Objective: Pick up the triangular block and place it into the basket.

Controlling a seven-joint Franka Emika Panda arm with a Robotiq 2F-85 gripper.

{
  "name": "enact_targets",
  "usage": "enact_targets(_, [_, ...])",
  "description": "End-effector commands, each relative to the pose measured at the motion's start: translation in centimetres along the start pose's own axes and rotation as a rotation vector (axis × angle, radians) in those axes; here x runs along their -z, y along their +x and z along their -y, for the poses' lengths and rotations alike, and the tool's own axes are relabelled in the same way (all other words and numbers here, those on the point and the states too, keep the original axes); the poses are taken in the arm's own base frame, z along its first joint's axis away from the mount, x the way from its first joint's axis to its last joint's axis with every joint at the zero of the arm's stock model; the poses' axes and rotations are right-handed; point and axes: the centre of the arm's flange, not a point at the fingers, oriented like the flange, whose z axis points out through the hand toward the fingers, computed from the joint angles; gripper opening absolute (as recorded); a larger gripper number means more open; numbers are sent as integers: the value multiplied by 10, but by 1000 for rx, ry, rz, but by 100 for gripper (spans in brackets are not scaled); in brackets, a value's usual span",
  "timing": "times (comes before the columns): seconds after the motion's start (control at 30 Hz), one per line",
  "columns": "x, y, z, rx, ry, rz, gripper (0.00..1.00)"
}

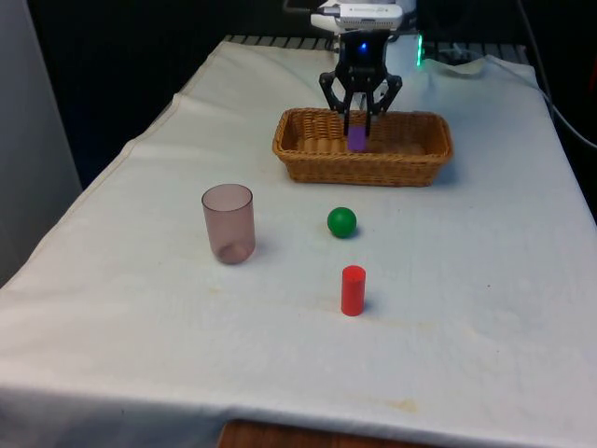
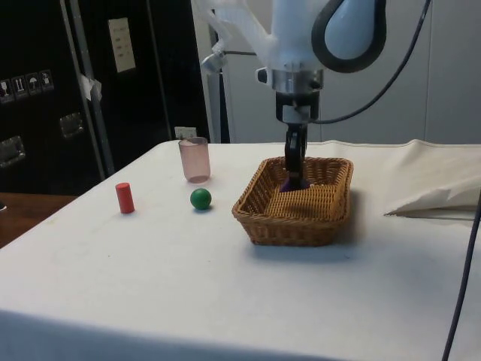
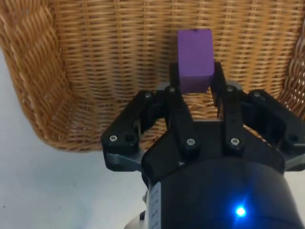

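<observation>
The cloth-covered bench (image 1: 485, 308) carries a wicker basket (image 1: 308, 161) at its far end, with the gripper (image 1: 358, 131) lowered inside it. Nearer the front camera stand a translucent pink cup (image 1: 229, 223), a green ball (image 1: 341, 221) and a red cylinder (image 1: 353, 290), all well apart from the basket and clear of the arm. The jaws pinch a purple block (image 3: 194, 59) just above the basket floor; its triangular form cannot be made out. From the side the fingers hide most of it.
</observation>
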Motion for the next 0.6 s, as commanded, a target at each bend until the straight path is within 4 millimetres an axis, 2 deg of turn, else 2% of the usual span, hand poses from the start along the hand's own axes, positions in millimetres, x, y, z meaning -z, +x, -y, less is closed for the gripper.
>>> enact_targets(0.0, [1,-1,0,1,2,-10,33])
enact_targets(0.4, [0,0,0,-1,0,-4,34])
enact_targets(0.47, [0,0,0,-1,0,-2,40])
enact_targets(0.5, [0,0,0,-1,0,-4,40])
enact_targets(0.57, [0,0,0,-2,0,-3,49])
